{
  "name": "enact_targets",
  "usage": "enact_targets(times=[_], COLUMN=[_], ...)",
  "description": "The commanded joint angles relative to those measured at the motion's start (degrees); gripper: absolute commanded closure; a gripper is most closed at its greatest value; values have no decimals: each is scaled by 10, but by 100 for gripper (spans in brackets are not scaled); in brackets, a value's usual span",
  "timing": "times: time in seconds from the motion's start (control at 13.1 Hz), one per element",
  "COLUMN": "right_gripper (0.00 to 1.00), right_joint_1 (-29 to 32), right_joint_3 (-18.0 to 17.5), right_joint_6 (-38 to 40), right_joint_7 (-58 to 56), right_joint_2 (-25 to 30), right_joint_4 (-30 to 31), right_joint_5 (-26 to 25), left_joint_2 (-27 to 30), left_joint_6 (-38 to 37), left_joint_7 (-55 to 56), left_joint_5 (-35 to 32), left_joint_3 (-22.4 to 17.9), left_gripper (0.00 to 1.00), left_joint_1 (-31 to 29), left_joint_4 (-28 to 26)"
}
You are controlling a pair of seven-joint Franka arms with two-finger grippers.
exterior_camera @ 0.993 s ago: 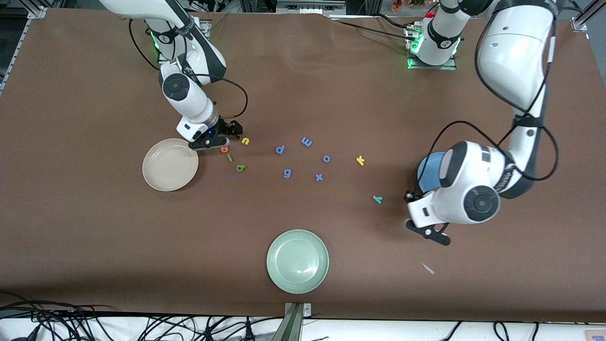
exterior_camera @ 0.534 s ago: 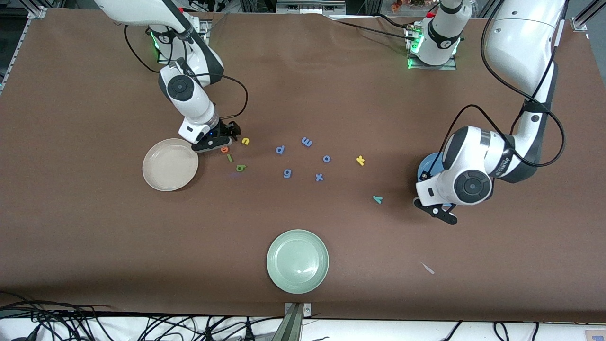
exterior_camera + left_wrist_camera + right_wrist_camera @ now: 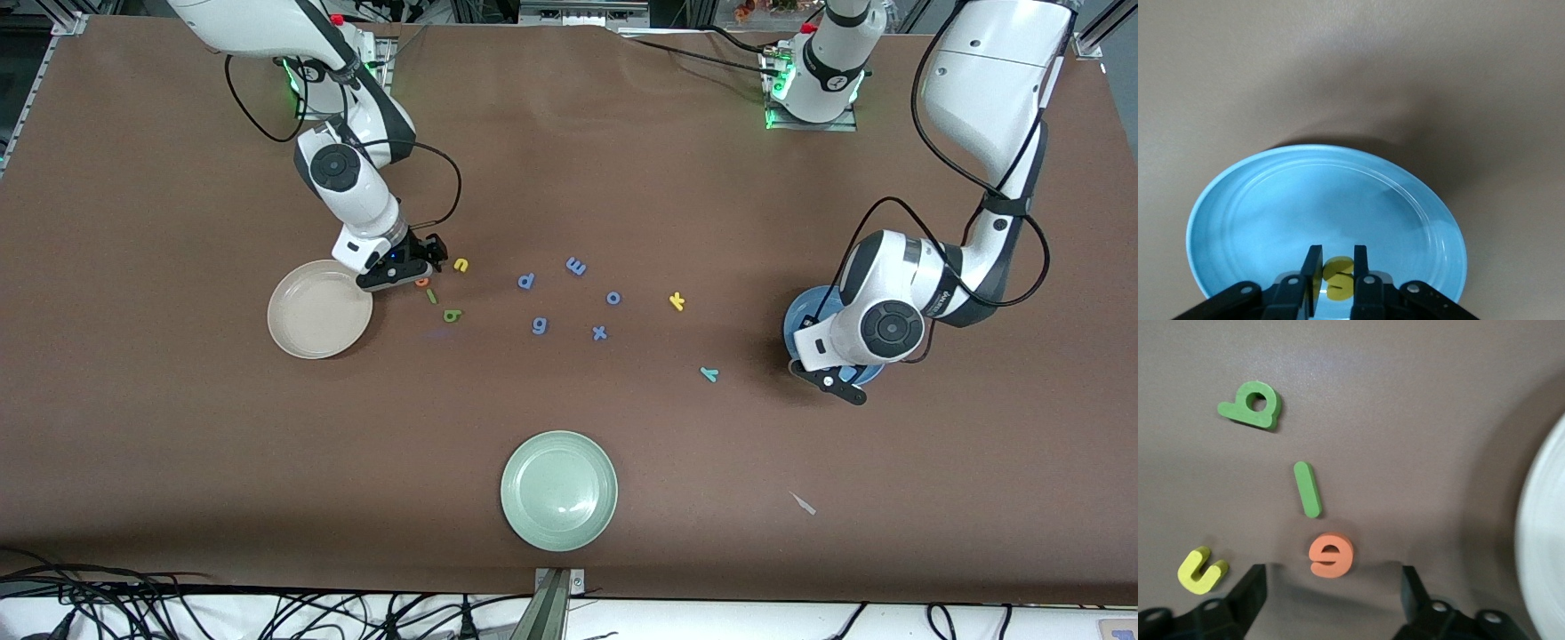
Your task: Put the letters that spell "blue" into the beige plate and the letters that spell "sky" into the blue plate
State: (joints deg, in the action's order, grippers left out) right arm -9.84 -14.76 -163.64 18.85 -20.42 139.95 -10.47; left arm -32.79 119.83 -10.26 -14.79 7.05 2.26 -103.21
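Left gripper [image 3: 829, 380] hangs low over the blue plate [image 3: 1238, 220], fingers nearly together with the yellow s [image 3: 1338, 278] pinched between them, just above the plate floor. Whether the s already rests on the plate I cannot tell.

Right gripper [image 3: 404, 274] is down at the table beside the beige plate [image 3: 307, 324], jaws spread wide to either side of the orange e [image 3: 1331, 555], not yet touching it. Green l [image 3: 1307, 489], dark green b [image 3: 1251, 405] and yellow u [image 3: 1200, 570] lie close by on the mat. Beige plate holds nothing.

Yellow k [image 3: 677, 301] and teal y [image 3: 709, 374] sit on the table toward the left arm's end, near the blue plate.

Step in hand, as I read it: dropping the s, starting on the e.

Next: left opens and lifts clear; right closes squarely on the e, then carries it over the rim.
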Motion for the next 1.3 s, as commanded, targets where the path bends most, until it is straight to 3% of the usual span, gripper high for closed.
enact_targets(times=[0.0,0.31,0.53,0.69,0.92,1.22], right_gripper=[23,57,76,81,81,81], right_joint_1=[-4,-5,-5,-4,-1,0], right_joint_3=[2,2,2,3,21,46], right_joint_6=[-13,-13,-13,-13,22,257], right_joint_7=[8,7,6,1,-22,-116], right_joint_2=[-8,-9,-9,-8,25,82], right_joint_4=[-3,-3,-3,-4,-12,-112], right_joint_5=[-14,-17,-17,-17,-18,-18], left_joint_2=[39,55,55,49,36,-4], left_joint_6=[-13,-91,-127,-123,-86,-29], left_joint_7=[13,91,245,349,414,580], left_joint_5=[-18,-10,-9,8,68,61], left_joint_3=[9,72,136,172,176,176], left_gripper=[0,0,0,0,0,0], left_joint_1=[6,8,7,9,12,65], left_joint_4=[-16,34,42,42,35,34])
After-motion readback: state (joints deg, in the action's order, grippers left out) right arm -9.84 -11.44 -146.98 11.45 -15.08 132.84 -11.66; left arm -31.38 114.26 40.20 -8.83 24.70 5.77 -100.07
